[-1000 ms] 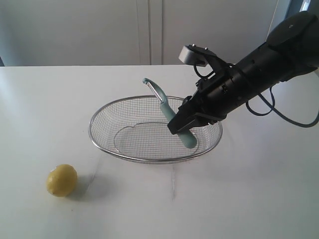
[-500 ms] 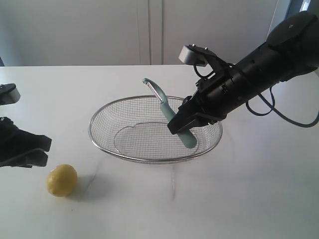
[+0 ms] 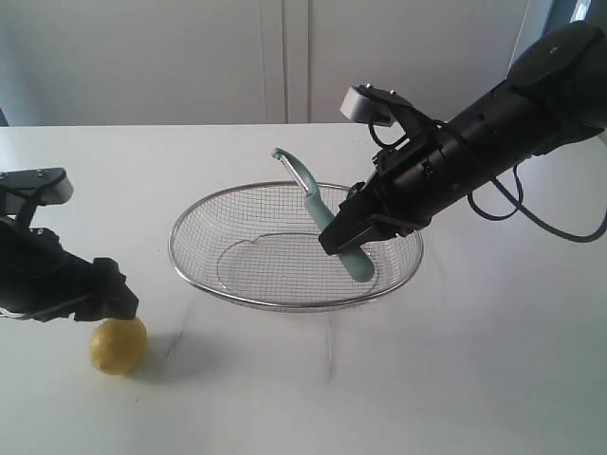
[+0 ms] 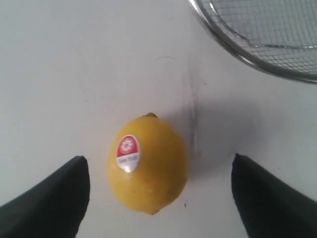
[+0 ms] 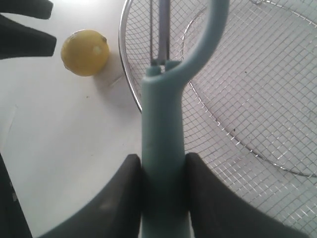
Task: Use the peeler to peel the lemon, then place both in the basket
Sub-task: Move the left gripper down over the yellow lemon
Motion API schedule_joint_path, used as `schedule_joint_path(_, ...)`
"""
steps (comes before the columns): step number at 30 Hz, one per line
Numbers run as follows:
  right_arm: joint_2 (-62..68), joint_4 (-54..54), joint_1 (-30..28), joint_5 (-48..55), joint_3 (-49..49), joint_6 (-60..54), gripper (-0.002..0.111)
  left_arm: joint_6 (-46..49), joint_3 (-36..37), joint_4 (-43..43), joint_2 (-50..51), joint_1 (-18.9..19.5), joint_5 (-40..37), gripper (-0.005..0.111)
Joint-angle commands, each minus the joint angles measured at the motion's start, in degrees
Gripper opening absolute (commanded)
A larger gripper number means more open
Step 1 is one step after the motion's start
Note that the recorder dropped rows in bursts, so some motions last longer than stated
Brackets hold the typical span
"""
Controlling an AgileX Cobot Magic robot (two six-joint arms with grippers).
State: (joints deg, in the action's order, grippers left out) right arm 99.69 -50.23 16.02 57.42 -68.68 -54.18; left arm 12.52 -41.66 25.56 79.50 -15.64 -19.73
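Observation:
The yellow lemon (image 3: 118, 344) lies on the white table at the front left; a red sticker shows on it in the left wrist view (image 4: 148, 163). My left gripper (image 3: 106, 301) hangs just above and behind it, open, with its jaws wide on either side of the fruit and not touching it. The teal peeler (image 3: 332, 229) is held over the wire basket (image 3: 195, 218), handle down and blade up. My right gripper (image 3: 353, 231) is shut on the peeler's handle (image 5: 163, 148). The lemon (image 5: 85, 52) and basket (image 5: 257, 99) also show in the right wrist view.
The white table (image 3: 455, 379) spreads around the basket. A pale wall with a vertical seam (image 3: 285, 57) runs behind it. The right arm's black cables (image 3: 531, 213) loop over the table at the right.
My left arm has come into view from the left edge and moved right to just above the lemon, its jaws spreading apart. The right arm and peeler have stayed still.

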Motion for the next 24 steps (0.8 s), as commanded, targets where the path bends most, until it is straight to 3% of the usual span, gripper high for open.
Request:
schedule_joint_path(1, -0.59, -0.56, 0.0, -0.25, 0.15, -0.03, 0.0, 1.2, -0.11, 1.09, 0.9, -2.99, 1.92, 0.081)
schedule_joint_path(24, -0.59, -0.56, 0.0, -0.4, 0.15, -0.03, 0.0, 1.2, -0.11, 0.98, 9.99, -3.25, 5.14, 0.081)
